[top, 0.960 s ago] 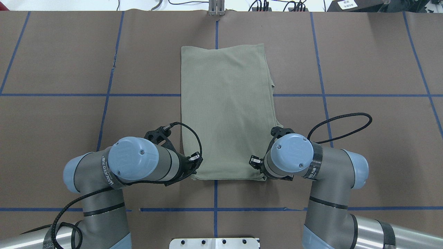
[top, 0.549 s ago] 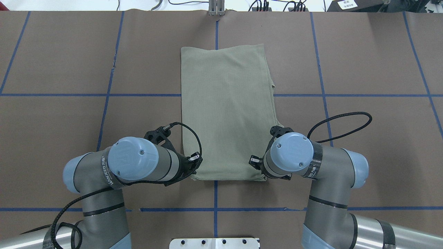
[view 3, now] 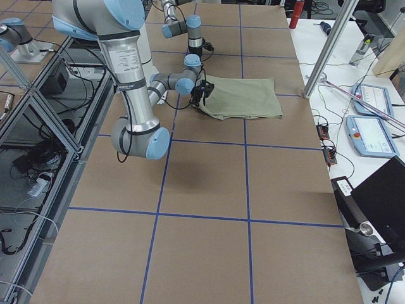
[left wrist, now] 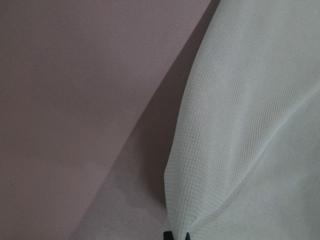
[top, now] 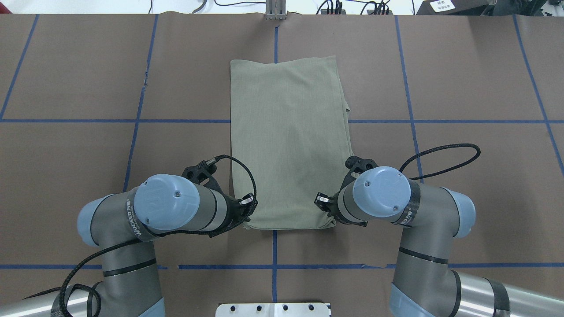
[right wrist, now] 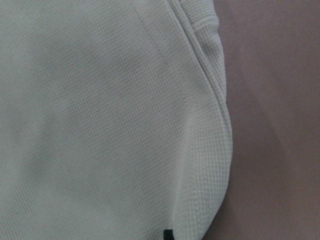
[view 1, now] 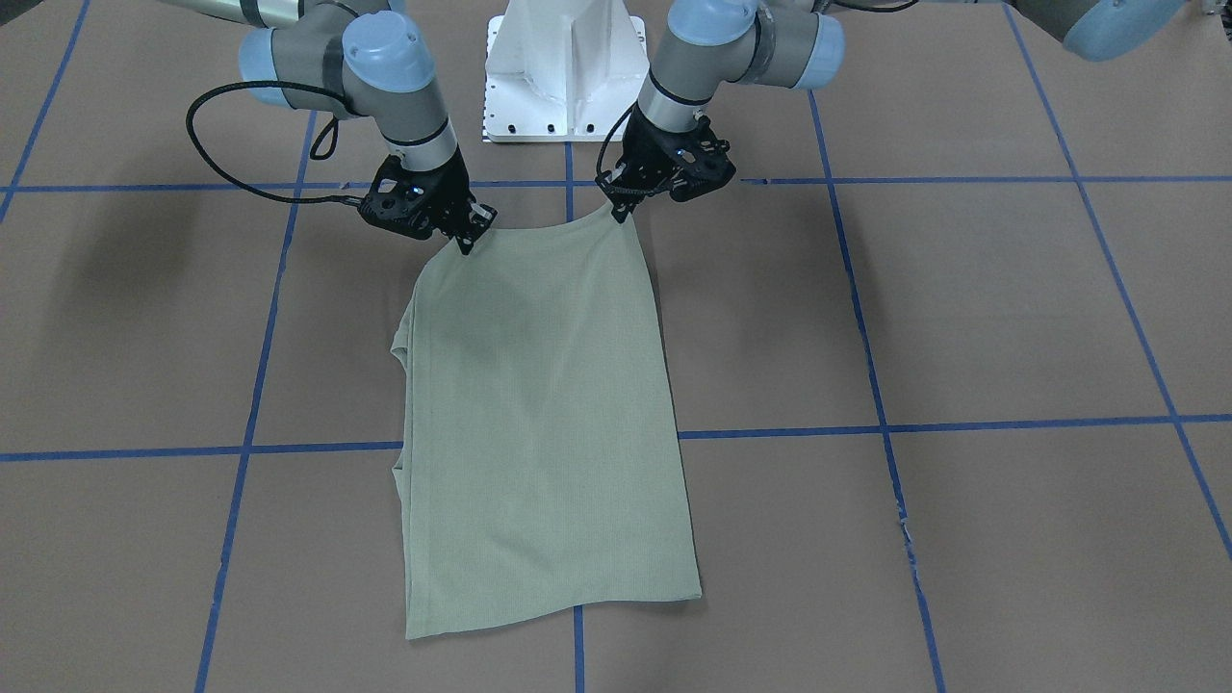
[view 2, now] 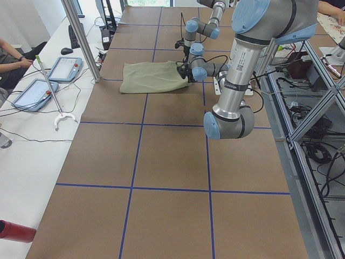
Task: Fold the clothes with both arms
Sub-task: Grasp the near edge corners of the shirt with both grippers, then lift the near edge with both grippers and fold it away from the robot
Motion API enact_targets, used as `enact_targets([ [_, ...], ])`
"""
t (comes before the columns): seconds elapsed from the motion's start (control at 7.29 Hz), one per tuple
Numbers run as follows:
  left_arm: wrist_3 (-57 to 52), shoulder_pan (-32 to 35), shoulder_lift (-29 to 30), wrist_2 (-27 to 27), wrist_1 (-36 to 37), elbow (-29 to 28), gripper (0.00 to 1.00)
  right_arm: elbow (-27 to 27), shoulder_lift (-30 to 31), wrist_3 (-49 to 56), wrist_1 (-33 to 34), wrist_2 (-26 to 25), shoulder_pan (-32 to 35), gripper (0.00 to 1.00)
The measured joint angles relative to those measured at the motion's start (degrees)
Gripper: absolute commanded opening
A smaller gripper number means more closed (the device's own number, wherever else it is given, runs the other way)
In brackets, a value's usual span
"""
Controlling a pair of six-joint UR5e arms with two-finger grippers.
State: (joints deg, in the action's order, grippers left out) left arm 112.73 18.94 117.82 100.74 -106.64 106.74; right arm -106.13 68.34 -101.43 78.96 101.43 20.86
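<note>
The pale sage-green shirt (top: 286,141) lies folded into a long rectangle on the brown table, also in the front view (view 1: 539,414). My left gripper (view 1: 616,210) is shut on the shirt's near left corner and holds it slightly raised; in the overhead view the left gripper (top: 245,216) sits at that corner. My right gripper (view 1: 469,243) is shut on the near right corner, and in the overhead view the right gripper (top: 328,215) is half hidden under its wrist. Both wrist views show the cloth (left wrist: 250,125) (right wrist: 100,125) close up, pinched at the bottom edge. Neckline, logo and label are hidden.
The white pedestal base (view 1: 563,67) stands just behind the grippers. Blue tape lines (top: 274,246) grid the brown table cover. A metal post (top: 276,11) stands at the far edge. Tablets (view 2: 64,67) and cables lie on the side bench beyond the table.
The right gripper has shifted slightly up, inward and forward, and the shirt's near right corner has drawn inward and up. The left arm has barely moved.
</note>
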Motion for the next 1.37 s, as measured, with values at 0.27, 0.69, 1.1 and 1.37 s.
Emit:
enact_targets([
  [0.27, 0.3, -0.7, -0.5, -0.1, 0.0, 1.1, 0.00, -3.6, 2.5, -0.3, -0.7, 0.2, 0.0, 0.00],
  [0.69, 2.8, -5.3, -1.5, -0.5, 0.2, 3.6, 0.00, -11.0, 6.8, -0.3, -1.1, 4.2, -0.3, 0.00],
  [1.1, 5.3, -11.3, -3.6, -1.7, 5.1, 12.0, 0.00, -14.8, 7.7, -0.3, -1.1, 5.7, -3.9, 0.00],
  [1.37, 5.4, -10.9, -3.6, -1.5, 7.4, 14.4, 0.00, -15.1, 7.1, -0.2, -1.1, 5.5, -4.1, 0.00],
])
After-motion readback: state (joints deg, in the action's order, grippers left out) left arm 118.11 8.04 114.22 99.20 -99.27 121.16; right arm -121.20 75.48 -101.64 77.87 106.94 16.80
